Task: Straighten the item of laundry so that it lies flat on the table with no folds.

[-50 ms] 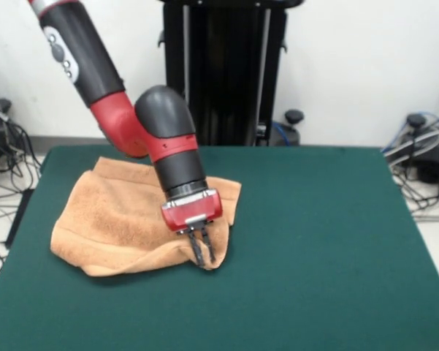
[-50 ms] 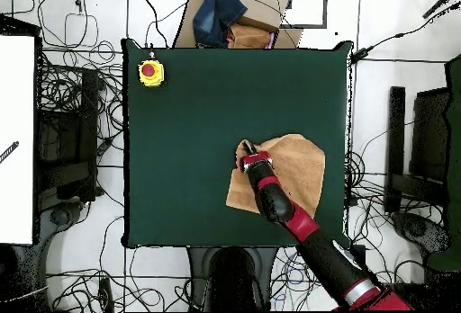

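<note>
The item of laundry, a light orange-tan towel [image 1: 109, 219], lies rumpled and folded over on the left half of the dark green table [image 1: 321, 241]. In the overhead view the towel [image 2: 302, 165] sits near the table's [image 2: 198, 111] lower right. My gripper [image 1: 202, 254] points down at the towel's near right corner, its dark fingers close together and pinching the raised, doubled fold there. From overhead the gripper [image 2: 249, 157] is at the towel's upper left corner, and the arm covers part of the cloth.
A yellow box with a red button [image 2: 150, 72] stands at one table corner in the overhead view. Cables and stands [image 1: 424, 157] crowd the floor around the table. A cardboard box with blue cloth [image 2: 225, 17] lies beyond the far edge.
</note>
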Controlling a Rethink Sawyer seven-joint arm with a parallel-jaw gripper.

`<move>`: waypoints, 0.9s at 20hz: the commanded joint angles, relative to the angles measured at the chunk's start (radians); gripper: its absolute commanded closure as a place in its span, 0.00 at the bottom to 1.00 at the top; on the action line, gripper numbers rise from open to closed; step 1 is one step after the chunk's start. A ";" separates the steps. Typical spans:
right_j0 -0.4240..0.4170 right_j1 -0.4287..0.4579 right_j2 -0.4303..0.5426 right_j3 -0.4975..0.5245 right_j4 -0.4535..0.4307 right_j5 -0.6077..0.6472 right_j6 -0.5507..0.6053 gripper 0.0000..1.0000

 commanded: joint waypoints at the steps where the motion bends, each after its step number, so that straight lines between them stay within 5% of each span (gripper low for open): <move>1: -0.009 0.172 0.148 -0.173 -0.102 0.141 0.113 1.00; 18: -0.018 0.180 0.151 -0.207 -0.116 0.171 0.105 1.00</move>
